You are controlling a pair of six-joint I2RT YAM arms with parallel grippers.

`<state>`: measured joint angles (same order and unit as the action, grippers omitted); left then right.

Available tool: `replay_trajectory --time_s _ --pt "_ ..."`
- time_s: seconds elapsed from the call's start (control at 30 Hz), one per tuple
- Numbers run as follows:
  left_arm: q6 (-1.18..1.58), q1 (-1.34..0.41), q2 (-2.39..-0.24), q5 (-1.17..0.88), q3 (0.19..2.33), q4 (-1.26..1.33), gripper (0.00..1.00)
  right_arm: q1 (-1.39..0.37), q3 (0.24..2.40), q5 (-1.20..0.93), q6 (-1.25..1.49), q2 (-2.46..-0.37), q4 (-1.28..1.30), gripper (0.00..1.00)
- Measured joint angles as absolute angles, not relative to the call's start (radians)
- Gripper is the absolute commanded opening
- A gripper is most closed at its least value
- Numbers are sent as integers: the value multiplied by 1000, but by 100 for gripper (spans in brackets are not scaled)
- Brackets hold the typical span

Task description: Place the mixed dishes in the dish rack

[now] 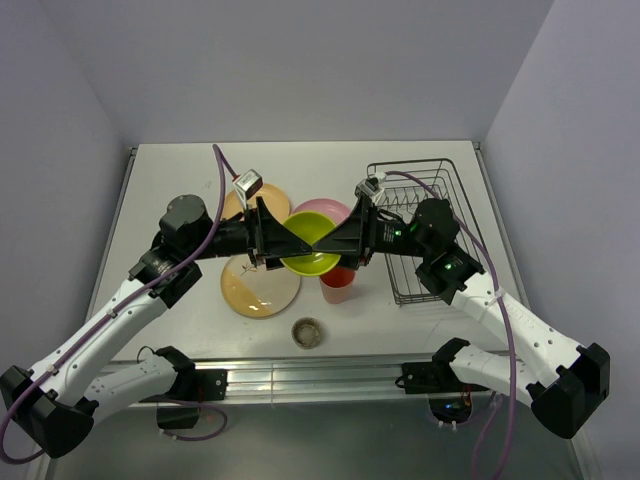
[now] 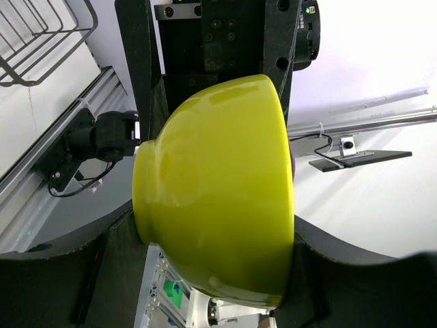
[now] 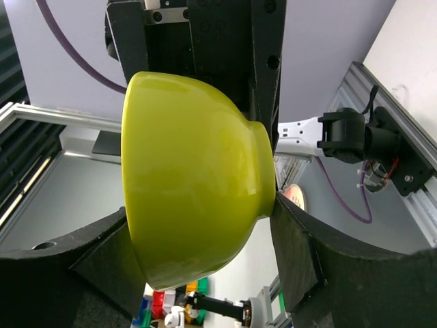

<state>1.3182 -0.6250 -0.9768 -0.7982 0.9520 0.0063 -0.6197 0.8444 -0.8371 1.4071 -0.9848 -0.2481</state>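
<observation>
The lime-green bowl point(image 1: 310, 250) hangs above the table centre, held between both grippers. My left gripper point(image 1: 303, 243) reaches in from the left and my right gripper point(image 1: 322, 243) from the right, and their fingertips meet over the bowl. In the left wrist view the bowl point(image 2: 218, 198) fills the gap between the jaws, foot against one finger and rim against the other. The right wrist view shows the same bowl point(image 3: 194, 198), gripped the same way. The dark wire dish rack point(image 1: 425, 190) stands at the back right, partly hidden by my right arm.
The orange plate point(image 1: 237, 205) and the pink plate point(image 1: 325, 208) lie behind the bowl. The cream-and-yellow plate point(image 1: 260, 288) lies at front left, with the pink cup point(image 1: 338, 287) beside it. The small speckled grey bowl point(image 1: 308, 331) sits near the front edge. A corner of the rack point(image 2: 37, 41) shows in the left wrist view.
</observation>
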Motion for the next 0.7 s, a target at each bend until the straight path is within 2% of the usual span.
replay_trajectory --time_s 0.37,0.43,0.57,0.63,0.67,0.7 --pt "1269 -625 -978 -796 968 -78 0 -619 857 -832 1347 -983 -167 72" --pt "1266 -625 -978 -796 971 -84 0 -619 858 -831 1342 -982 -162 68" --pt "1271 -625 -979 -793 972 -85 0 -619 858 -828 1328 -982 -149 52" --pt "1276 -625 -980 -792 972 -91 0 -619 858 -828 1326 -982 -144 38" --pt "1277 -625 -980 -791 972 -88 0 -619 858 -828 1328 -982 -148 30" --pt "1278 -625 -979 -791 972 -86 0 -619 858 -828 1332 -982 -154 12"
